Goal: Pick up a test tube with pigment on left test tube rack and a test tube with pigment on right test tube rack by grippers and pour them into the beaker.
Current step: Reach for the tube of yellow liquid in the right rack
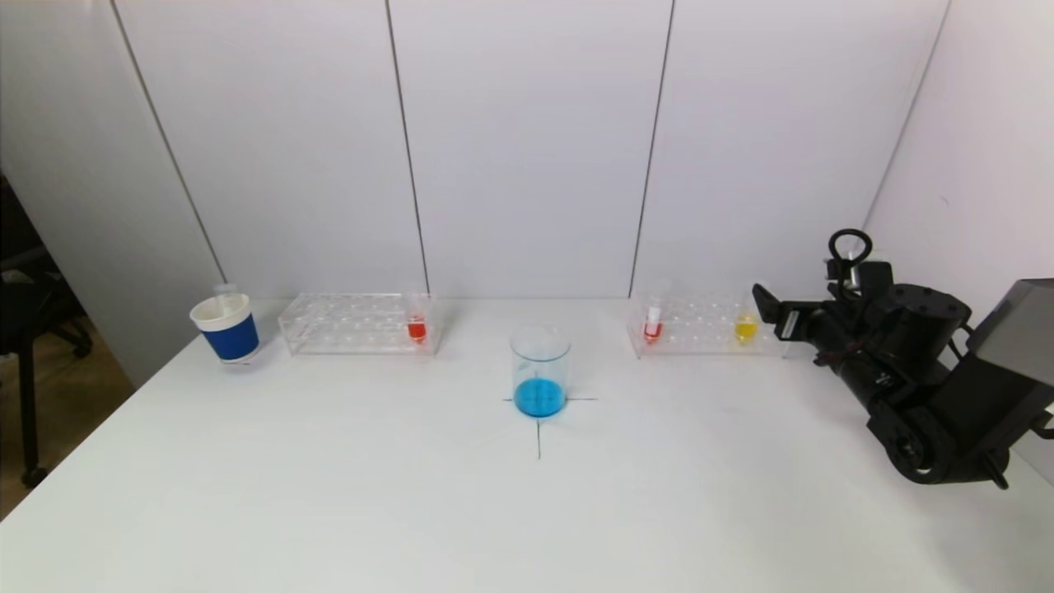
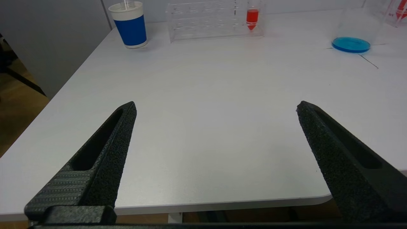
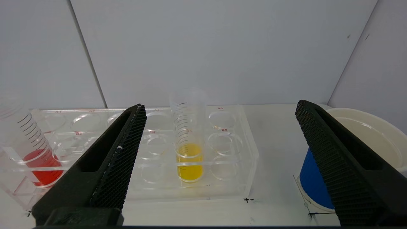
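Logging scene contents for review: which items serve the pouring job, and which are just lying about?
Job:
left rack
its red tube
right rack
red tube
yellow tube
beaker
right gripper, open
left gripper, open

Lying about:
left cup
right cup

Right gripper [image 1: 764, 306] beside right rack [image 1: 708, 333], near yellow tube [image 1: 746, 328]; beaker [image 1: 540, 371] centre.

A lab bench: test tube racks [image 1: 360, 323] and a beaker [image 1: 540, 371] on white table [image 1: 346, 478].
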Controlling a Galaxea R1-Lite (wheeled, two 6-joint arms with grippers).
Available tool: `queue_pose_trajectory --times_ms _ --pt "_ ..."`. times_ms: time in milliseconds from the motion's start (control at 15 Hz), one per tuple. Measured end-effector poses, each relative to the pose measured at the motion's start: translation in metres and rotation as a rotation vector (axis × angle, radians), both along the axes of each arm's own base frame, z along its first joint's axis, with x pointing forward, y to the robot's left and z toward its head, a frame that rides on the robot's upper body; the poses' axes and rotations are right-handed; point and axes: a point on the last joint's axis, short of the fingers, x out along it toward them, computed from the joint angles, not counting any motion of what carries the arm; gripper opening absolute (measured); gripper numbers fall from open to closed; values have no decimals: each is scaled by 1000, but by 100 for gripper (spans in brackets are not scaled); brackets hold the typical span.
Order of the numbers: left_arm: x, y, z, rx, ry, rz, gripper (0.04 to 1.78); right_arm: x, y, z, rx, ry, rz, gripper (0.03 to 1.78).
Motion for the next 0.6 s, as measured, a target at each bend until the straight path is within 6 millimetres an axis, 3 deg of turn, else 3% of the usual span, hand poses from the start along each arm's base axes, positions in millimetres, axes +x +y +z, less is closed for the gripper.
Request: queue_pose_trajectory --times_ms 600 --pt "0 0 0 0 0 -1 176 14 4 -8 -1 -10 9 171"
